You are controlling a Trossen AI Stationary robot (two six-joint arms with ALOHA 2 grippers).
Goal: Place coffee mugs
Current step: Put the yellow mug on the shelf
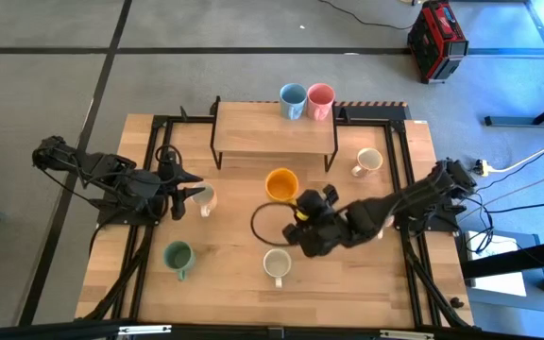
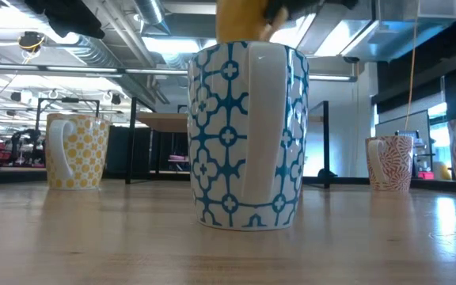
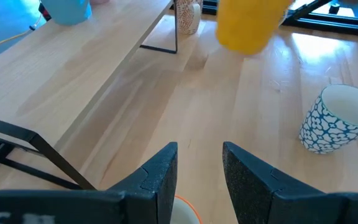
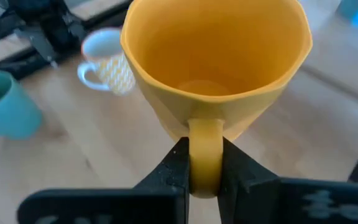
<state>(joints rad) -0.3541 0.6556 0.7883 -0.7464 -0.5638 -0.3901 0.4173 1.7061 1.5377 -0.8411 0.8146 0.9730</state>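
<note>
My right gripper (image 4: 205,168) is shut on an orange mug (image 4: 216,62) and holds it in the air over the table's middle (image 1: 281,184), in front of the wooden shelf (image 1: 272,129). A blue mug (image 1: 293,100) and a pink mug (image 1: 320,100) stand on the shelf's right end. On the table stand a green mug (image 1: 178,256), a blue-patterned mug (image 2: 248,134), a red-patterned mug (image 2: 389,162) and a yellow-patterned mug (image 2: 76,150). My left gripper (image 3: 199,168) waits open at the left, above the yellow-patterned mug (image 1: 205,198). My right gripper pinches the orange mug's side handle (image 4: 205,149) between its two fingers, one on each flat side of the loop. The fingers come from the table's near right, slanting down. The mug is lifted clear of the table, mouth up, its handle turned toward the gripper.
The shelf stands on thin black legs (image 3: 160,46) at the table's far middle. A black metal frame (image 1: 399,123) rims the table, and a black cable loop (image 1: 256,225) lies near the right gripper. Bare wood lies on the shelf's left part (image 1: 244,127).
</note>
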